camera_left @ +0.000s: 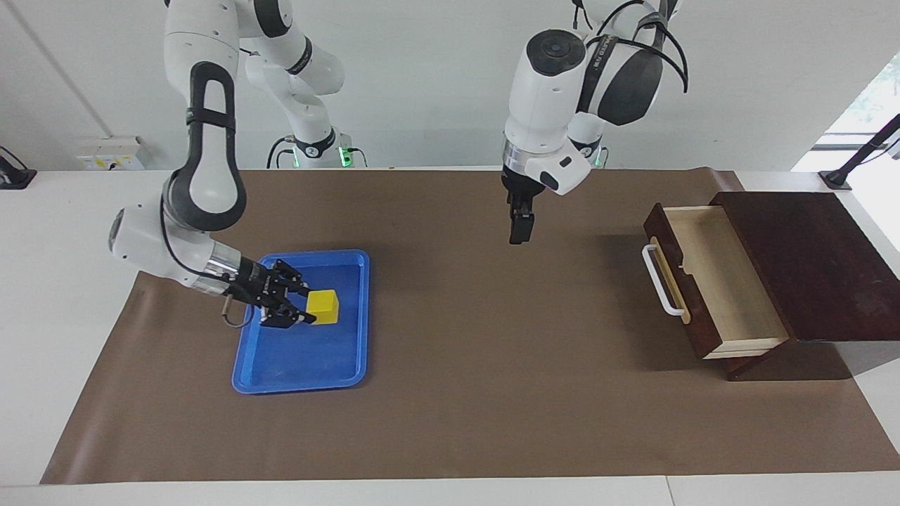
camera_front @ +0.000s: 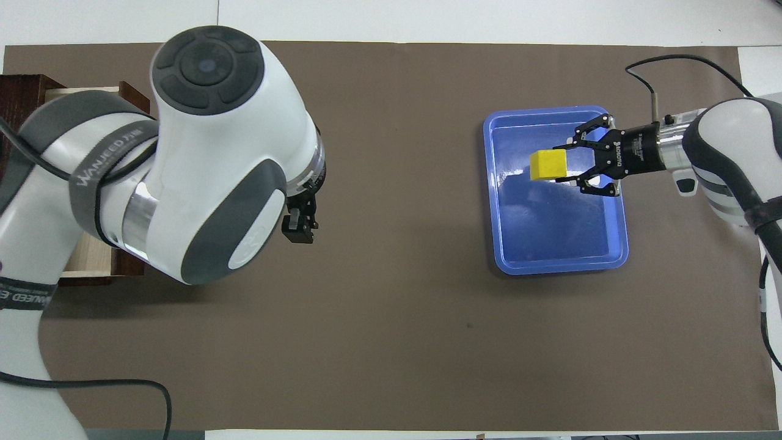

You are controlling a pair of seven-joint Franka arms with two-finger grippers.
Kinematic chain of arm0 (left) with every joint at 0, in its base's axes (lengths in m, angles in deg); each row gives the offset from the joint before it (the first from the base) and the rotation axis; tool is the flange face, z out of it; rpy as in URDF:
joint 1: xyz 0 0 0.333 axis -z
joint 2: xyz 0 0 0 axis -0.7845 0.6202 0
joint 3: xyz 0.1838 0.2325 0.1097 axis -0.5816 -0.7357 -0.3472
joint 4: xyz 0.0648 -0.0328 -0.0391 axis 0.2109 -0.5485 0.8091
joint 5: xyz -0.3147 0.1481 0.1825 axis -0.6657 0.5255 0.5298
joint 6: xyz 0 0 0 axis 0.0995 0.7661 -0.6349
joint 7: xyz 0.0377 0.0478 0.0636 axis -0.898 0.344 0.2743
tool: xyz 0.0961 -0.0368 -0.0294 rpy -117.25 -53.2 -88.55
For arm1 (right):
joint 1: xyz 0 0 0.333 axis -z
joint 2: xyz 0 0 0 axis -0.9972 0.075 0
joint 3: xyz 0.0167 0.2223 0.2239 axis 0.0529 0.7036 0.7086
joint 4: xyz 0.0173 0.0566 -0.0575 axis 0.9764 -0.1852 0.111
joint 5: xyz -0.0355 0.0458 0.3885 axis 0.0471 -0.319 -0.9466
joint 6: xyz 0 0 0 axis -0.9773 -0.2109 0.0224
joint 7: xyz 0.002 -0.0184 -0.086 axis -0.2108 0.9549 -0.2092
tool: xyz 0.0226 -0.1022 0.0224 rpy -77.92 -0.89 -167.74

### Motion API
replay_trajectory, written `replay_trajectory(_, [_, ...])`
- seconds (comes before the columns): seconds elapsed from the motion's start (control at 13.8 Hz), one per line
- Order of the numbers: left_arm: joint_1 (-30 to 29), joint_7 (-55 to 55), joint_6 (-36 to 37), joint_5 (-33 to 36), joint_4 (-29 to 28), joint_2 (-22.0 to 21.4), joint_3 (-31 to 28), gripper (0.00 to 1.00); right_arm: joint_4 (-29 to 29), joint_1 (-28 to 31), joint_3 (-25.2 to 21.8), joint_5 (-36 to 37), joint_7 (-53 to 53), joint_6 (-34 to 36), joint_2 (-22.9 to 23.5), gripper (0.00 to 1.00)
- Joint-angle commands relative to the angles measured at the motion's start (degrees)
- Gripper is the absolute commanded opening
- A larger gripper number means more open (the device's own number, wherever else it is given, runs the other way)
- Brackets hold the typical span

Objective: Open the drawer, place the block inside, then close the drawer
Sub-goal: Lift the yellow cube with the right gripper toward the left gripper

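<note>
Gripping block (camera_left: 323,306), right tool (camera_left: 301,309), drawer (camera_left: 724,281) open

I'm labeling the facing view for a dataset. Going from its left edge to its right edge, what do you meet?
Right gripper → block, over the blue tray → left gripper, over the brown mat → white handle → open drawer.

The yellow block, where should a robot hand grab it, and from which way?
By two flat, opposite side faces. The block is a small cube over the blue tray, so any pair of parallel faces fits between two fingers. The right gripper does this, reaching in level from the right arm's end of the table. The left gripper waits over the brown mat, and the drawer is open.
</note>
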Motion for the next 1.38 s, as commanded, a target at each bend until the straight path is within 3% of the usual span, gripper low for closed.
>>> replay_trajectory(0.0, [0.04, 1.03, -0.87, -0.6, 1.98, 3.14, -1.04, 1.0, 1.74, -4.98, -0.1, -1.33, -6.41, -2.15, 1.37, 0.0])
replay_trajectory(0.14, [0.48, 3.74, -1.57, 1.93, 3.46, 5.86, -1.3, 1.0, 2.35, -8.5, -0.01, -1.41, -11.42, -2.5, 1.37, 0.0])
replay_trajectory(0.29, [3.27, 8.13, -0.35, 3.43, 12.21, 14.52, -2.44, 1.0, 2.88, -10.44, -0.01, -1.41, -14.69, -3.64, 1.55, 0.0])
replay_trajectory(0.36, [6.08, 9.11, 0.7, 3.88, 15.92, 17.53, -4.71, 1.0, 2.88, -11.41, 0.08, -1.5, -14.96, -5.04, 1.55, 0.0])
replay_trajectory(0.51, [10.84, 12.26, 0.36, 2.31, 17.36, 19.66, -10.16, 1.0, 2.8, -13.34, 0.08, -1.68, -15.05, -6.72, 1.81, 0.0])
replay_trajectory(0.8, [11.2, 18.16, -3.41, -0.25, 17.45, 22.04, -11.24, 1.0, 2.8, -14.23, 0.08, -3.26, -16.45, -7.95, 1.81, 0.0])
replay_trajectory(1.3, [14.37, 18.53, -8.87, -0.34, 14.21, 21.87, -11.06, 1.0, 2.62, -15.63, 0.08, -3.26, -19.27, -9.71, 1.81, 0.0])
